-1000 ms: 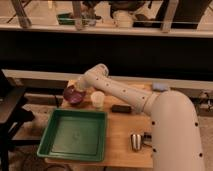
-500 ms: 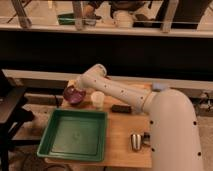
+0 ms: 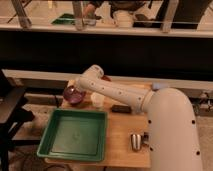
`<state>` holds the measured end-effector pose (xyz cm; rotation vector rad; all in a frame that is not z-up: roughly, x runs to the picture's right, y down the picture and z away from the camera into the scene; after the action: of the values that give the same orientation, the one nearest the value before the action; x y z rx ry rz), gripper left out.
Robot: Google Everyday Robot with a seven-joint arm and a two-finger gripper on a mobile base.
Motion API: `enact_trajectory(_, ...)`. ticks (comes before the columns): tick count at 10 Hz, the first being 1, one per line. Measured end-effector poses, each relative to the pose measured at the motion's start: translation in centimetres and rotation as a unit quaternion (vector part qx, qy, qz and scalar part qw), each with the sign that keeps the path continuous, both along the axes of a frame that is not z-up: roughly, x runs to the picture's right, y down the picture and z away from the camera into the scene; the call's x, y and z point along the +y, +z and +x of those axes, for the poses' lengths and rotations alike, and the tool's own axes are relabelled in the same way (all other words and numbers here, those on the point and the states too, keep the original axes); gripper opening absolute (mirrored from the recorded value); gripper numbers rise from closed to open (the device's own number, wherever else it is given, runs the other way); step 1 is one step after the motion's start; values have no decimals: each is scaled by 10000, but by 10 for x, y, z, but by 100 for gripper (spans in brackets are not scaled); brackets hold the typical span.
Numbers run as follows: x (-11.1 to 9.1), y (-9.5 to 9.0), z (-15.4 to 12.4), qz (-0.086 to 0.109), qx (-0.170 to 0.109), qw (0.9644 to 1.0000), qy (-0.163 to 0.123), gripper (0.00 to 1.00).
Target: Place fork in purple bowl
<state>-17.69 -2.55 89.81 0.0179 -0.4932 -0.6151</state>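
The purple bowl (image 3: 73,94) sits at the back left of the wooden table (image 3: 122,135). My white arm reaches across from the right, and my gripper (image 3: 78,86) is right above the bowl's right rim, largely hidden behind the wrist. The fork does not show; I cannot tell if the gripper holds it. A white cup (image 3: 97,100) stands just right of the bowl, under my arm.
A large green rectangular tray (image 3: 75,135) lies at the front left of the table. A dark flat object (image 3: 121,108) lies right of the cup. A metal cup (image 3: 136,141) stands at the front right. An orange-red bowl (image 3: 106,78) peeks out behind my arm.
The arm and gripper have stayed over the purple bowl, with hardly any visible shift. Nothing else on the table has moved.
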Motion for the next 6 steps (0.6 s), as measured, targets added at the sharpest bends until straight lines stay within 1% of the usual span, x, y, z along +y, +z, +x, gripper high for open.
enact_trajectory(1, 0, 0, 0, 27, 27, 10000, -6, 80)
enact_trajectory(6, 0, 2, 1, 34, 53, 10000, -10, 80)
